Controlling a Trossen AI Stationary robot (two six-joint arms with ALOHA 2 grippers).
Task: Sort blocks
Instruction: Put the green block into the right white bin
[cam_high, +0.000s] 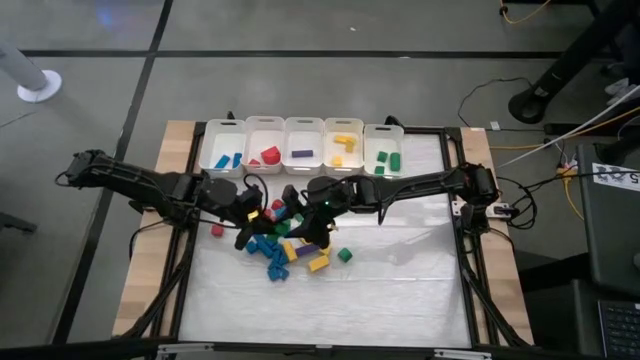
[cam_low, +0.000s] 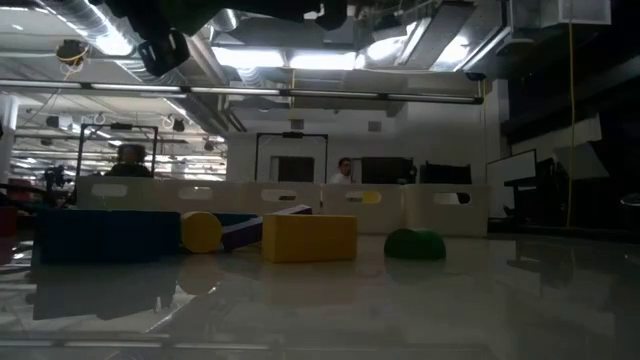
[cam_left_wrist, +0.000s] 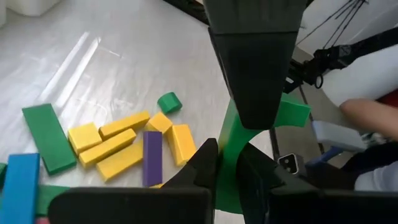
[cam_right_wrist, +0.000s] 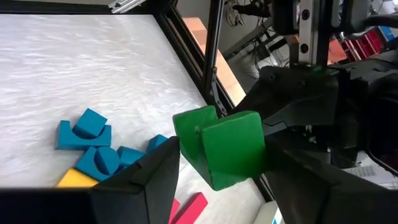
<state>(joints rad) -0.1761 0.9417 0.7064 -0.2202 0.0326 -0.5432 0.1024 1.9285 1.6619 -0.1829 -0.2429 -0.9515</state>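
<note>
Right gripper (cam_right_wrist: 217, 171) grips green block (cam_right_wrist: 221, 146); left gripper (cam_left_wrist: 227, 171) closed.

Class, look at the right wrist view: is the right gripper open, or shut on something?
Shut on the green arch block: the right gripper has a finger pressed against each side, lifting it above the white table.
</note>
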